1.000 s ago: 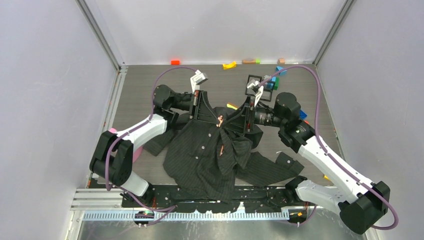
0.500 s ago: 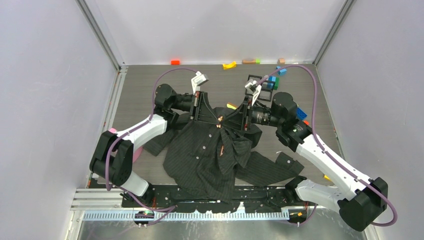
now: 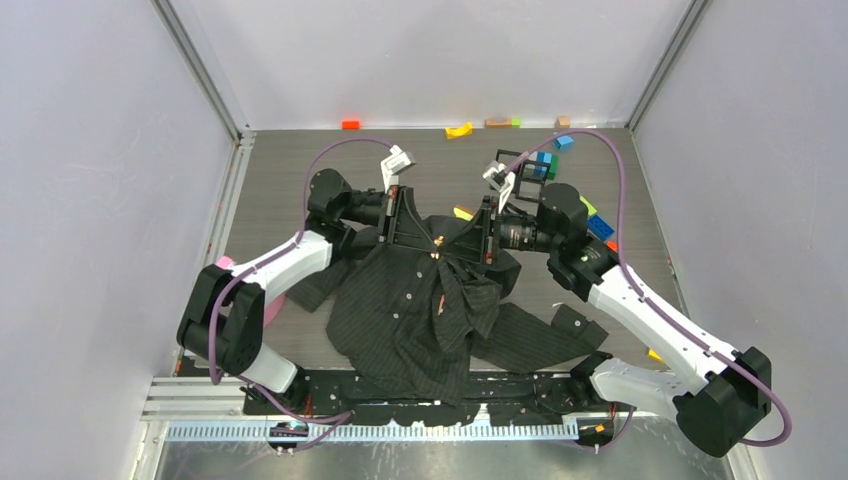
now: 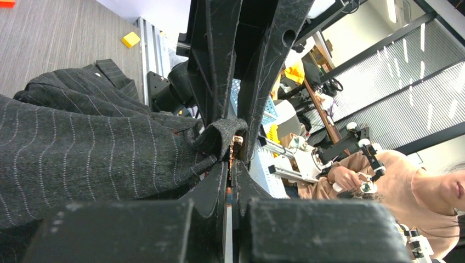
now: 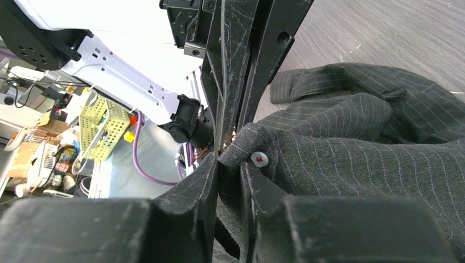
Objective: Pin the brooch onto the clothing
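Note:
The dark pinstriped shirt [image 3: 415, 315] lies crumpled in the middle of the table. My two grippers meet tip to tip over its collar end. My left gripper [image 3: 432, 243] is shut on a small copper brooch [image 4: 237, 147], pressed against a raised fold of shirt [image 4: 222, 137]. My right gripper [image 3: 462, 243] is shut on that fold of shirt [image 5: 247, 145], beside a white button [image 5: 259, 159]. In the left wrist view my own fingertips [image 4: 230, 164] are nearly closed. In the right wrist view the cloth fills the gap between my jaws [image 5: 230, 164].
Small coloured blocks lie along the back: orange [image 3: 350, 124], yellow [image 3: 459, 130], blue and green [image 3: 545, 165] by a black frame. A yellow piece [image 3: 463, 213] lies just behind the shirt. A pink object [image 3: 272, 305] sits under the left arm.
My right arm has shifted only slightly left and back, and its gripper has closed further on the held fold. The left gripper has hardly moved.

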You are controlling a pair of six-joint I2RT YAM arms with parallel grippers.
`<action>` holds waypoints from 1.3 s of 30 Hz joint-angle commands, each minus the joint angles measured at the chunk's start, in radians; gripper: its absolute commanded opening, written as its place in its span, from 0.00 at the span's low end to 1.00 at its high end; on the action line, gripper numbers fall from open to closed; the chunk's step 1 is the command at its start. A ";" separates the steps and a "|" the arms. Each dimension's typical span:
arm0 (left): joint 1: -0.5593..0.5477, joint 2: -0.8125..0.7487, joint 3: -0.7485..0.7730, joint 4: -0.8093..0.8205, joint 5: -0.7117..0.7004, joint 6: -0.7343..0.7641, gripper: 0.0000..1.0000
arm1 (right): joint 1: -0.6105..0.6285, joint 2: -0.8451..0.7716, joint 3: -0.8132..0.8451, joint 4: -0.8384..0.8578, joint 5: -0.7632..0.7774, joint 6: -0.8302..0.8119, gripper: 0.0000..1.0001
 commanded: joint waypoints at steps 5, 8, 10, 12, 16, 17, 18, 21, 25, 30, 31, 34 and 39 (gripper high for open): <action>-0.001 -0.073 0.004 0.011 0.009 0.032 0.00 | 0.005 0.034 0.015 -0.003 0.007 0.002 0.17; -0.001 -0.079 0.004 0.002 0.009 0.039 0.00 | 0.005 0.045 0.025 -0.025 0.036 0.007 0.13; -0.001 -0.083 0.003 -0.014 0.011 0.051 0.00 | 0.005 0.058 0.037 -0.043 0.051 0.005 0.11; -0.001 -0.086 0.003 -0.032 0.010 0.065 0.00 | 0.005 0.071 0.046 -0.076 0.070 0.007 0.09; 0.000 -0.107 0.008 -0.132 -0.004 0.141 0.00 | 0.002 0.063 0.042 -0.086 0.129 0.010 0.03; 0.001 -0.116 0.012 -0.198 -0.013 0.192 0.00 | 0.001 0.056 0.039 -0.085 0.138 0.010 0.03; 0.005 -0.131 0.020 -0.297 -0.026 0.292 0.00 | -0.001 0.040 0.031 -0.081 0.158 0.010 0.03; 0.019 -0.175 0.073 -0.693 -0.103 0.587 0.00 | -0.011 0.006 0.018 -0.078 0.178 0.008 0.03; 0.028 -0.186 0.135 -1.014 -0.203 0.793 0.00 | -0.024 -0.039 0.007 -0.087 0.174 0.005 0.14; 0.030 -0.172 0.133 -1.020 -0.226 0.788 0.00 | -0.035 -0.074 0.011 -0.110 0.171 -0.008 0.30; 0.030 -0.174 0.134 -1.032 -0.233 0.801 0.00 | -0.038 -0.086 0.013 -0.116 0.169 -0.012 0.32; 0.030 -0.172 0.146 -1.080 -0.256 0.833 0.00 | -0.042 -0.115 0.016 -0.121 0.153 -0.019 0.42; 0.030 -0.171 0.148 -1.091 -0.261 0.839 0.00 | -0.045 -0.134 0.029 -0.145 0.155 -0.037 0.53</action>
